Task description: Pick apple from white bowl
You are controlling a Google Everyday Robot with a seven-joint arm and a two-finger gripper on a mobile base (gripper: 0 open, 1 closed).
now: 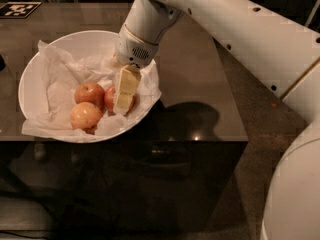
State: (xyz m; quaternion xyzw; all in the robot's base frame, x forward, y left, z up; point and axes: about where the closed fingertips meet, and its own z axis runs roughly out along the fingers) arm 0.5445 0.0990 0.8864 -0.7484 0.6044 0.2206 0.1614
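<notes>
The white bowl (pixel 35 69), lined with crumpled white paper, sits on the left of the dark table. Three apples lie in its near half. The apple (pixel 109 98), the reddest one, is on the right of the group and shows on both sides of my gripper. My gripper (pixel 123 103), cream-coloured and pointing down from the white wrist, is inside the bowl right at this apple and covers its middle. A duller red apple (pixel 89 93) lies to its left, and a paler one (pixel 85 116) sits in front of that.
The dark glossy table (pixel 200 74) ends at a front edge just below the bowl and a right edge near the floor. My white arm (pixel 240 29) crosses the upper right. A black-and-white marker tag (pixel 17 9) lies at the far left corner.
</notes>
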